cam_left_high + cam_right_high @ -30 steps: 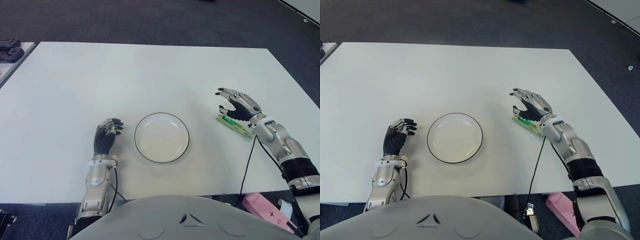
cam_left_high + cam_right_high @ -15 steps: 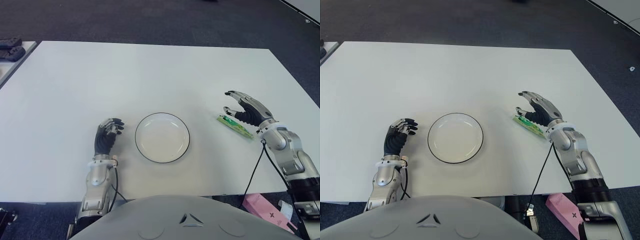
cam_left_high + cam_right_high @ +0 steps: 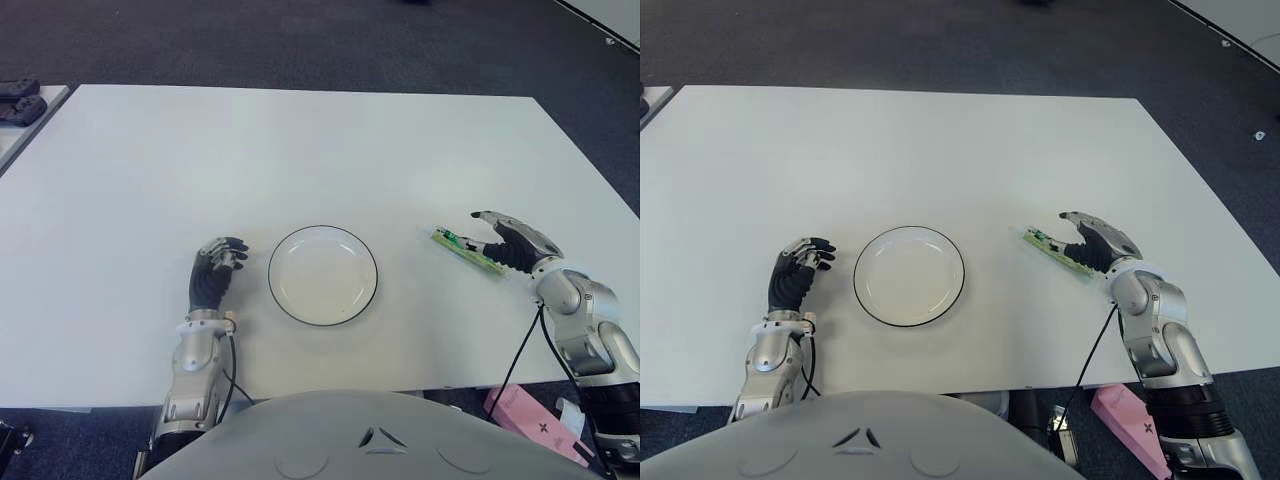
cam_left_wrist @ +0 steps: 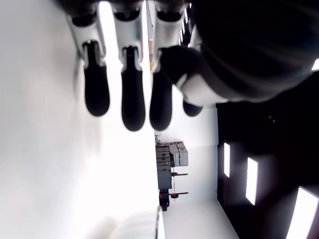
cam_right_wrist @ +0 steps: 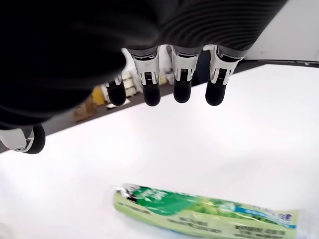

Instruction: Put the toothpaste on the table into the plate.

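Over on the left, the left hand (image 3: 213,274) is seen just beside the plate (image 3: 323,274), fingers curled in with nothing held; it looks parked out of the way, probably so the plate is left open for the drop; the plate itself is placed near the front middle of the white bench (image 3: 300,150), within easy reach of either arm, and nothing is in it yet; further right, the toothpaste (image 3: 468,251) is lying flat on the bench, angled, well short of the plate, so the job isn't done; the right hand (image 3: 512,245) is positioned right at the tube's far end, fingers (image 5: 182,92) stretched out and spread above it, nothing gripped; it's likely held open like that so the tube can be closed around from above.
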Available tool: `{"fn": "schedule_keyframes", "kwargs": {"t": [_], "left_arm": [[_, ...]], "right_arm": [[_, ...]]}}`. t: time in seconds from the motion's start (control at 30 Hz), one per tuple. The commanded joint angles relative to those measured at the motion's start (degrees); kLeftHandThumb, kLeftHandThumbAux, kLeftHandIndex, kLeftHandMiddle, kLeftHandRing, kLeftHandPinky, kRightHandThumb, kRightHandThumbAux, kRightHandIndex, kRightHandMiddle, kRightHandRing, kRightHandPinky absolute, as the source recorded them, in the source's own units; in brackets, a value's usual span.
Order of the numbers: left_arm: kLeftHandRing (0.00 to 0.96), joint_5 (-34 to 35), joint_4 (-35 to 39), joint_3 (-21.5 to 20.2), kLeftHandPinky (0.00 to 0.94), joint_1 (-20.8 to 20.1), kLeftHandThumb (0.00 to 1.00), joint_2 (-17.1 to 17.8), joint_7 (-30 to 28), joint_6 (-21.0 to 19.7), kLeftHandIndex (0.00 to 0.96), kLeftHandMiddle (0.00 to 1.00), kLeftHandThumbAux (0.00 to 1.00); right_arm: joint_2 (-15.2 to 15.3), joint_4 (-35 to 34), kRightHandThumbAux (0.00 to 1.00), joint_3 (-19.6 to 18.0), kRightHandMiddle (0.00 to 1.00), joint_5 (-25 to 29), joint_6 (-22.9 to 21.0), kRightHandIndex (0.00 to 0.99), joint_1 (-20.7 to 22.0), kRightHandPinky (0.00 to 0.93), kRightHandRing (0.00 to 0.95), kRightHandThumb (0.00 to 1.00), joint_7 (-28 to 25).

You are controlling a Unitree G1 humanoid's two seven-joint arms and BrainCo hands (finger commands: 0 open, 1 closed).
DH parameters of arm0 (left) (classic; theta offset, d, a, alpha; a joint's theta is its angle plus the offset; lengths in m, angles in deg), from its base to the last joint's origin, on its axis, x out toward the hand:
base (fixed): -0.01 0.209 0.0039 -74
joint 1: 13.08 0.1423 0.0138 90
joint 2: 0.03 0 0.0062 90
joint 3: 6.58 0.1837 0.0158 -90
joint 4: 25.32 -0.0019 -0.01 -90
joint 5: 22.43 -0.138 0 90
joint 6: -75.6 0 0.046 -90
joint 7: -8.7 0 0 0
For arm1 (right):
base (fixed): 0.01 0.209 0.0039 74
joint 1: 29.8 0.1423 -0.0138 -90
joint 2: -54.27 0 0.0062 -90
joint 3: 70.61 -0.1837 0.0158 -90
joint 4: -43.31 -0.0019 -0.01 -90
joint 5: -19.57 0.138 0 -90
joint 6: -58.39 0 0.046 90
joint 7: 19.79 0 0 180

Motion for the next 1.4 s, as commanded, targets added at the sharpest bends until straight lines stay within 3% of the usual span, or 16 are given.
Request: {"fn": "schedule_keyframes", "kwargs": {"t": [0.03,0.27,0.8,1.13,1.4], "left_arm": [[0.494,-0.37,-1.08,0.1,0.485,0.43,0.838,-0.02,-0.23,-1.34,0.435,0.46,0.676],[0.496,-0.46,-0.81,0.26,0.489,0.68,0.837,-0.11,-0.22,-1.45,0.428,0.463,0.677],[0.5,-0.22,-1.02,0.35,0.486,0.91,0.835,-0.06,-0.5,-1.79,0.418,0.467,0.678],[0.496,-0.31,-0.42,0.51,0.488,1.35,0.836,-0.12,-0.47,-2.33,0.422,0.466,0.677],[0.502,-0.16,0.13,0.37,0.497,2.02,0.837,-0.1,-0.49,-2.35,0.425,0.465,0.676]], "right_arm": [[-0.18,-1.65,0.274,1.51,0.0,-2.01,-4.26,0.0,-0.58,0.0,0.0,0.279,-3.33],[-1.29,-2.48,0.297,3.21,0.0,-4.05,-7.67,0.0,-3.65,0.0,0.0,0.25,-4.66],[-1.83,-0.53,0.293,6.73,0.0,-5.57,-11.37,0.0,-6.03,0.0,0.0,0.235,-6.6],[-3.39,6.91,0.292,9.24,0.0,-5.56,-10.9,0.0,-2.76,0.0,0.0,0.244,-4.97],[-6.91,15.81,0.304,14.21,0.0,-7.27,-11.25,0.0,2.61,0.0,0.0,0.244,-2.71]]}}
